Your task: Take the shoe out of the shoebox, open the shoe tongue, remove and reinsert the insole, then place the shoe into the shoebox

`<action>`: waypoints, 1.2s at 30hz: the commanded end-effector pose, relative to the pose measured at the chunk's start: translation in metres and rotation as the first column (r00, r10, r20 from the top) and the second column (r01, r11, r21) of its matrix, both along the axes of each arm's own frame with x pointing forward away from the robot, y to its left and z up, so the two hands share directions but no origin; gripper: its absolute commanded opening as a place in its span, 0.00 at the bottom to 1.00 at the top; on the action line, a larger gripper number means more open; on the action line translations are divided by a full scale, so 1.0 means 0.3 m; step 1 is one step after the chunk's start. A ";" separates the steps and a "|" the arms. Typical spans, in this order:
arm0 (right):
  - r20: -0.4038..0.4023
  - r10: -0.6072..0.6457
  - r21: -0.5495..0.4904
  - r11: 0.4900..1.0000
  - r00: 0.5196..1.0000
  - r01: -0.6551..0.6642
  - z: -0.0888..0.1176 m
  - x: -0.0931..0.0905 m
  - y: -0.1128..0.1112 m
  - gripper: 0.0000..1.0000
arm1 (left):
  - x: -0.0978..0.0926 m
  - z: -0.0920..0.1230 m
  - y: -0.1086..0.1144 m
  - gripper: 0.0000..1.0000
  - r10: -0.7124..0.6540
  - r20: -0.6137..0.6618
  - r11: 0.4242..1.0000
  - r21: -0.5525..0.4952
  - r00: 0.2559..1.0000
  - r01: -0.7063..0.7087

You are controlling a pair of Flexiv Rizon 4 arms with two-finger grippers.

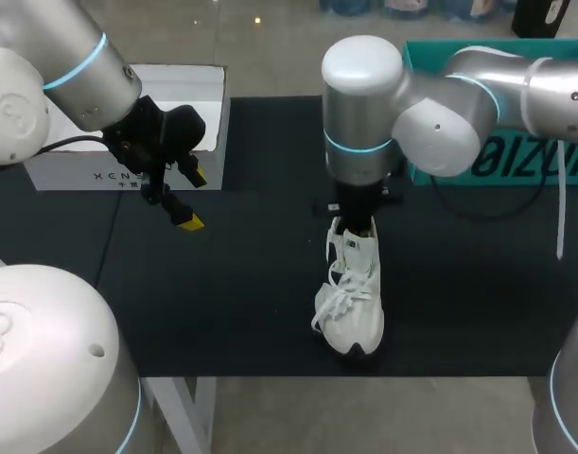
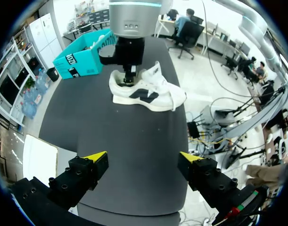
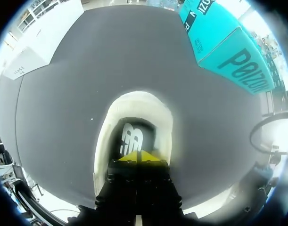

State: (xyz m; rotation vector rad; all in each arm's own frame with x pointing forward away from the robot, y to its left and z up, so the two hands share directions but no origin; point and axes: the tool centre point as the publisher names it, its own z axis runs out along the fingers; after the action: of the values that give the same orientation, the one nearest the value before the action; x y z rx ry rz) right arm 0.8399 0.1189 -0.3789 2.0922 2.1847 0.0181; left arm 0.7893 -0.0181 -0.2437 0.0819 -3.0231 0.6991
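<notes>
A white sneaker (image 1: 351, 298) with a dark side logo stands upright on the black table top, toe toward the front edge. My right gripper (image 1: 358, 225) comes straight down into its heel opening. In the right wrist view the right gripper (image 3: 140, 157) has its yellow tips pressed together, shut, just over the dark insole (image 3: 132, 136) inside the sneaker's rim (image 3: 134, 101); whether it pinches the insole is hidden. My left gripper (image 1: 190, 199) hangs open and empty above the table's left part. From the left wrist, the sneaker (image 2: 148, 90) lies well ahead of the left gripper (image 2: 144, 158).
A white shoebox (image 1: 128, 132) sits at the back left, and a teal shoebox (image 1: 516, 104) at the back right behind my right arm. The teal shoebox (image 2: 82, 56) stands just beyond the sneaker. The table's front edge (image 1: 364, 376) runs close to the sneaker's toe.
</notes>
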 end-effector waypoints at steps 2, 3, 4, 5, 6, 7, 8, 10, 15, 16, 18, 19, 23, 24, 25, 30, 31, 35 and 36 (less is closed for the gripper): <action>-0.019 -0.010 0.011 1.000 1.000 0.010 0.070 -0.025 -0.016 0.00 | 0.001 0.000 -0.002 1.00 0.000 0.000 1.000 0.004 1.000 0.000; -0.027 0.000 0.009 1.000 1.000 0.001 0.074 -0.033 -0.008 0.00 | 0.001 0.000 -0.002 1.00 0.000 0.000 1.000 0.004 1.000 0.000; -0.032 0.004 0.009 1.000 0.999 -0.004 0.079 -0.042 0.000 0.00 | 0.001 0.000 -0.002 1.00 0.000 0.000 1.000 0.004 1.000 0.000; -0.038 0.010 0.007 1.000 0.999 -0.010 0.080 -0.049 0.007 0.00 | 0.001 0.000 -0.002 1.00 0.000 0.000 1.000 0.004 1.000 0.000; -0.042 0.013 0.004 1.000 0.999 -0.013 0.081 -0.058 0.012 0.00 | 0.001 0.000 -0.002 1.00 0.000 0.000 1.000 0.004 1.000 0.000; -0.048 0.015 0.008 1.000 0.999 -0.015 0.080 -0.068 0.018 0.00 | 0.001 0.000 -0.002 1.00 0.000 0.000 1.000 0.004 1.000 0.000; -0.052 0.017 0.011 1.000 0.998 -0.016 0.078 -0.077 0.022 0.00 | 0.001 0.000 -0.002 1.00 0.000 0.000 1.000 0.004 1.000 0.000; -0.057 0.022 0.013 1.000 0.998 -0.021 0.067 -0.096 0.030 0.00 | 0.001 0.000 -0.002 1.00 0.000 0.000 1.000 0.004 1.000 0.000; -0.076 0.041 0.015 0.999 0.996 -0.040 0.028 -0.112 0.053 0.00 | 0.001 0.000 -0.002 1.00 0.000 0.000 1.000 0.004 1.000 0.000; -0.076 0.032 0.024 0.999 0.997 -0.030 0.023 -0.111 0.049 0.00 | 0.001 0.000 -0.002 1.00 0.000 0.000 1.000 0.004 1.000 0.000; -0.077 0.024 0.026 0.999 0.997 -0.022 0.019 -0.106 0.043 0.00 | 0.001 0.000 -0.002 1.00 0.000 0.000 1.000 0.004 1.000 0.000; -0.077 0.020 0.027 0.999 0.997 -0.018 0.016 -0.103 0.039 0.06 | 0.001 0.000 -0.002 1.00 0.000 0.000 1.000 0.004 1.000 0.000; -0.079 0.012 0.031 0.999 0.997 -0.010 0.009 -0.088 0.023 0.73 | 0.001 0.000 -0.002 1.00 0.000 0.000 1.000 0.004 1.000 0.000; -0.081 0.008 0.032 0.999 0.997 -0.005 0.003 -0.084 0.016 1.00 | 0.001 0.000 -0.002 1.00 0.000 0.000 1.000 0.004 1.000 0.000; -0.083 0.005 0.032 0.999 0.997 -0.002 0.001 -0.082 0.011 1.00 | 0.001 0.000 -0.002 1.00 0.000 0.000 1.000 0.004 1.000 0.000; -0.085 -0.010 0.043 0.999 0.996 0.014 0.000 -0.079 -0.006 1.00 | 0.001 0.000 -0.002 1.00 0.000 0.000 1.000 0.004 1.000 0.000; -0.084 -0.010 0.044 0.999 0.996 0.014 0.000 -0.079 -0.007 1.00 | 0.001 0.000 -0.002 1.00 0.000 0.000 1.000 0.004 1.000 0.000; -0.081 -0.009 0.048 0.999 0.997 0.013 0.002 -0.080 -0.009 1.00 | 0.001 0.000 -0.002 1.00 0.000 0.000 1.000 0.004 1.000 0.000; -0.079 -0.008 0.050 0.999 0.997 0.012 0.005 -0.080 -0.009 1.00 | 0.001 0.000 -0.002 1.00 0.000 0.000 1.000 0.004 1.000 0.000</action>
State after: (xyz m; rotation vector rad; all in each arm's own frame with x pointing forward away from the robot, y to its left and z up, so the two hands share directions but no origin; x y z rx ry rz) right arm 0.8174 0.1188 -0.3774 2.1676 2.2401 -0.0210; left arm 0.7893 -0.0181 -0.2437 0.0818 -3.0230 0.6990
